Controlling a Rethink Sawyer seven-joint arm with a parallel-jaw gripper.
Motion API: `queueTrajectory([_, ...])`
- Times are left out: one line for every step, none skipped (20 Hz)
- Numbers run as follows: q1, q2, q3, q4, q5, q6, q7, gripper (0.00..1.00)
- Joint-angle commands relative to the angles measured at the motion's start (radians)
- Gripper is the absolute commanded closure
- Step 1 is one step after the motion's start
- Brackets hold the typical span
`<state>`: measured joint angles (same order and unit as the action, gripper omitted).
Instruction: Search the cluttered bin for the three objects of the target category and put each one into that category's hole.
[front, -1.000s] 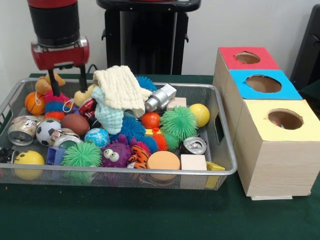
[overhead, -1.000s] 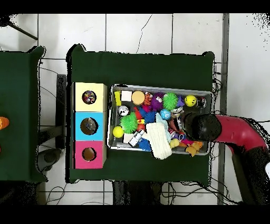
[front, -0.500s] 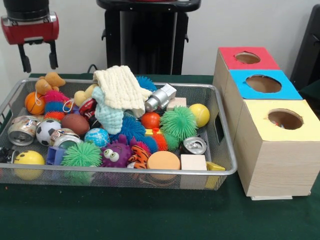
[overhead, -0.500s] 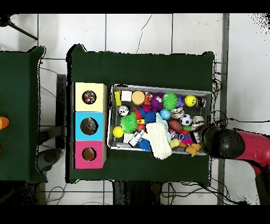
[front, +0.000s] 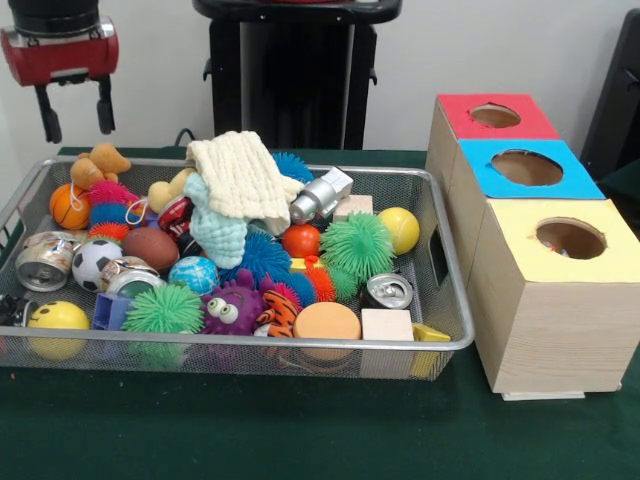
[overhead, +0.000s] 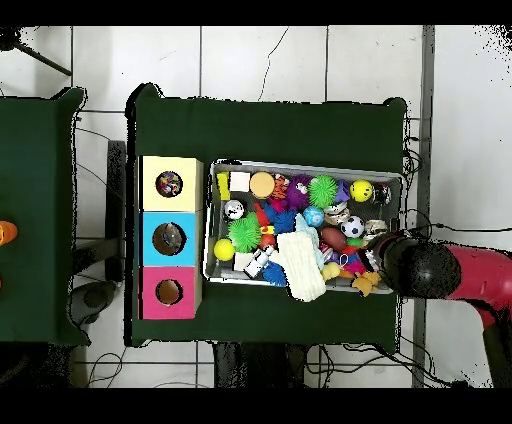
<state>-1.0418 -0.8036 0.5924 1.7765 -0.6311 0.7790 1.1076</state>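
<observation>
The cluttered bin is a wide silver wire-mesh tray, also in the overhead view. It holds spiky balls, a green one, a yellow ball, a soccer ball, a small basketball, a smiley ball, cans, wooden blocks and a cream cloth. My gripper hangs open and empty, well above the bin's far left corner. In the overhead view the gripper sits over the bin's right end.
Three wooden boxes with round holes stand right of the bin: red top, blue top, yellow top. Overhead they line the bin's left side, yellow, blue, red. The black pedestal stands behind.
My gripper has risen out of the bin's far left corner with nothing in it and shifted outward past the bin's end. The bin's contents look unmoved.
</observation>
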Motion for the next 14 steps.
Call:
queueTrajectory([0.041, 0.047, 0.061, 0.037, -0.073, 0.084, -0.232, 0.0])
queueTrajectory([0.045, 0.061, 0.055, 0.025, -0.084, 0.078, -0.228, 0.0])
queueTrajectory([0.048, 0.079, 0.05, 0.012, -0.096, 0.068, -0.227, 0.0])
queueTrajectory([0.048, 0.098, 0.047, -0.003, -0.109, 0.059, -0.231, 0.0])
queueTrajectory([0.048, 0.116, 0.045, -0.017, -0.118, 0.055, -0.237, 0.0])
queueTrajectory([0.048, 0.133, 0.043, -0.031, -0.127, 0.05, -0.243, 0.0])
queueTrajectory([0.049, 0.142, 0.045, -0.041, -0.131, 0.051, -0.248, 0.0])
queueTrajectory([0.046, 0.15, 0.046, -0.049, -0.133, 0.053, -0.255, 0.0])
queueTrajectory([0.042, 0.16, 0.046, -0.055, -0.14, 0.05, -0.259, 0.0])
queueTrajectory([0.04, 0.167, 0.046, -0.062, -0.144, 0.051, -0.263, 0.0])
queueTrajectory([0.034, 0.173, 0.047, -0.063, -0.148, 0.048, -0.266, 0.0])
queueTrajectory([0.028, 0.179, 0.049, -0.063, -0.151, 0.045, -0.269, 0.0])
queueTrajectory([0.025, 0.185, 0.05, -0.065, -0.155, 0.042, -0.27, 0.0])
queueTrajectory([0.021, 0.191, 0.051, -0.067, -0.159, 0.04, -0.271, 0.0])
